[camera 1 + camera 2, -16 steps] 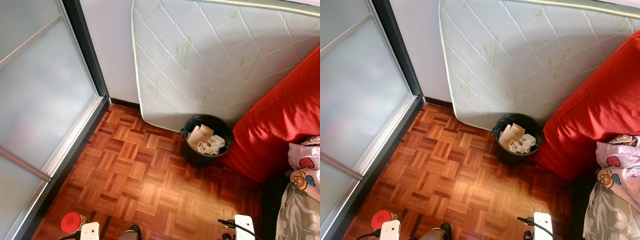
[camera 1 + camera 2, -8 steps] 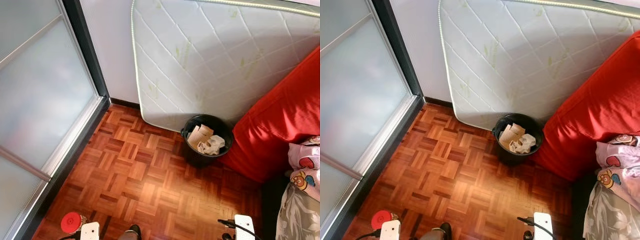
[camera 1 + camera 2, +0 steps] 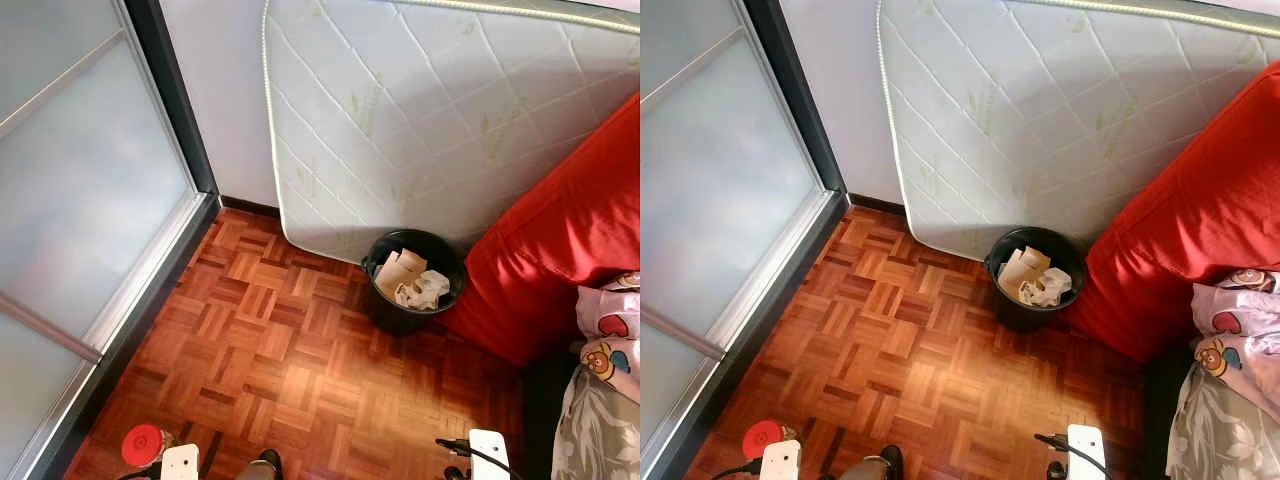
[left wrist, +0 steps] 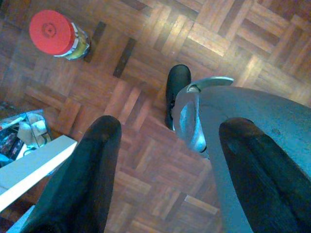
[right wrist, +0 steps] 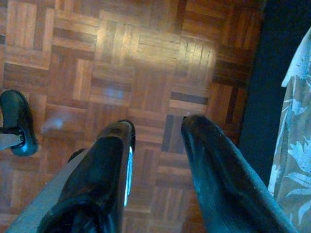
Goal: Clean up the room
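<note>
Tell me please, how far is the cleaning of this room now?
Done: the black bin beside the mattress already holds crumpled paper. In hand: nothing; the left gripper and right gripper hang open over the parquet floor. Left: a red-lidded jar stands on the floor near the robot's left side.

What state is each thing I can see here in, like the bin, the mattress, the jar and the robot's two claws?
Bin: upright on the floor, holding crumpled paper and card.
Mattress: stood on edge, leaning on the wall behind the bin.
Jar: upright on the floor, red lid on.
Sliding door: frosted, shut as far as shows.
Left gripper: open, holding nothing.
Right gripper: open, holding nothing.
</note>
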`<state>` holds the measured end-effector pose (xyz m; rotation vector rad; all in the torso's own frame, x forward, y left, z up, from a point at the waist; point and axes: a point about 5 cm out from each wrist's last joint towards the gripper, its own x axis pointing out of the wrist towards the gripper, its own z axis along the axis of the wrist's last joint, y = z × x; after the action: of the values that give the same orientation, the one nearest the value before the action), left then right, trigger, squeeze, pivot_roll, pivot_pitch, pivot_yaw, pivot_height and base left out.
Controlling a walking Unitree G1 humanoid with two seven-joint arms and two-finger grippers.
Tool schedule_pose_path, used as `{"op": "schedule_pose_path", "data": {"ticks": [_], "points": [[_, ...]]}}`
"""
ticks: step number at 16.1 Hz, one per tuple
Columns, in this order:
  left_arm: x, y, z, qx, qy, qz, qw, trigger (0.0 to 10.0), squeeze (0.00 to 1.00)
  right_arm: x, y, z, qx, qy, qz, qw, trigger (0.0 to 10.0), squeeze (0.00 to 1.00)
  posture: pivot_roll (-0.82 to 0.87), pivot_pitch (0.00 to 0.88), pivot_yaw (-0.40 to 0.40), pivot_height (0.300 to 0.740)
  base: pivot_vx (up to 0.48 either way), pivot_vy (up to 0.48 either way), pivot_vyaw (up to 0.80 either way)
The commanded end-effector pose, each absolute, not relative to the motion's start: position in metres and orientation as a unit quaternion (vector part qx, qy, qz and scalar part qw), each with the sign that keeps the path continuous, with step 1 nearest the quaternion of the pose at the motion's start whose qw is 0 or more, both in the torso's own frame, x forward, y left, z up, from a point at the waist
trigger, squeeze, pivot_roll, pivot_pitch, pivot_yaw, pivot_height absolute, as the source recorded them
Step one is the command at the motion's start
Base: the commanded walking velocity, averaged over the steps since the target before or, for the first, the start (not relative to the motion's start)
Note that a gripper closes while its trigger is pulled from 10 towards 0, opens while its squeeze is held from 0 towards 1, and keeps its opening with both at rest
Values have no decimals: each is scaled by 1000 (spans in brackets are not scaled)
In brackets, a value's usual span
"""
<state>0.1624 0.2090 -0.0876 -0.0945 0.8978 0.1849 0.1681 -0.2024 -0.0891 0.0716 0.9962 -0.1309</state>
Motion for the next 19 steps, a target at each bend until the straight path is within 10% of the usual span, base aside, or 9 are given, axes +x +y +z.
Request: {"op": "schedule_pose_path", "data": {"ticks": [1,19], "points": [[203,195,-73,-35,447,9,894,10000,0,223,-216,-58,128,411,-58,901,10000,0,43,0,18,740,0,0,0],[208,196,-71,-28,446,4,895,10000,0,227,-216,-55,169,386,-77,903,10000,0,53,0,18,740,0,0,0]]}}
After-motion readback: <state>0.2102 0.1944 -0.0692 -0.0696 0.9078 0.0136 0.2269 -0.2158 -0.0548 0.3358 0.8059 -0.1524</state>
